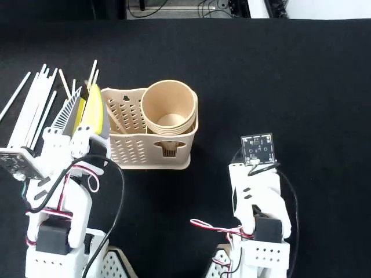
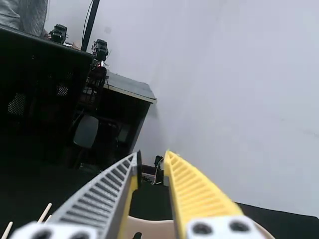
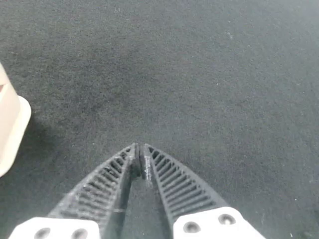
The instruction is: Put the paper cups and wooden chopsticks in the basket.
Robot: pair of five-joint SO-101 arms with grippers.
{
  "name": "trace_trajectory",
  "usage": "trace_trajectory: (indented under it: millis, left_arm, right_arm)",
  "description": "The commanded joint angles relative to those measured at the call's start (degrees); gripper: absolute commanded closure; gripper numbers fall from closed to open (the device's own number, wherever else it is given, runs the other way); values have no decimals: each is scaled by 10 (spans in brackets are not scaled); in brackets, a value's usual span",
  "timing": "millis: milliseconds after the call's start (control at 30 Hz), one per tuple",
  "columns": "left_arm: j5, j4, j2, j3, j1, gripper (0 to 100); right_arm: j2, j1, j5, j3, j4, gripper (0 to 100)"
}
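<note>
The left hand (image 2: 152,158), slightly spread and gripping nothing, is hovering just beside the basket (image 1: 148,155) already holding the stacked paper cups (image 1: 168,107), probably because loose chopsticks (image 1: 29,110) are lying on the tabletop (image 1: 301,81) alongside it, while the right hand (image 3: 140,149) is waiting, pressed together, over bare tabletop.

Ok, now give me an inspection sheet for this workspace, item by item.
Surface: black cloth covers the table.
Job's things: the basket holds stacked paper cups in one compartment; chopsticks lie loose on the cloth beside it.
Clutter: nothing seen.
Grippers: left gripper open, beside the basket's end, nothing between its fingers; right gripper shut, above the cloth.
Cables: wires loop along both arms.
Surroundings: white wall and a dark desk beyond the table.
</note>
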Motion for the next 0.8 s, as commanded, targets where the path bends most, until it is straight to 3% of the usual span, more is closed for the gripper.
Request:
trace_trajectory:
  millis: [0, 233, 467, 567, 767]
  left_arm:
    - [4, 1, 2, -7, 5, 902]
    - [2, 15, 0, -29, 2, 901]
    - [-33, 292, 77, -300, -124, 872]
    - [-41, 367, 178, -385, -166, 845]
    - [-149, 460, 403, -491, -180, 845]
  right_arm:
    - [-2, 8, 0, -1, -6, 972]
    - [-2, 8, 0, -1, -6, 972]
    - [-2, 8, 0, -1, -6, 972]
    - [-2, 8, 0, -1, -6, 972]
    - [-2, 8, 0, -1, -6, 972]
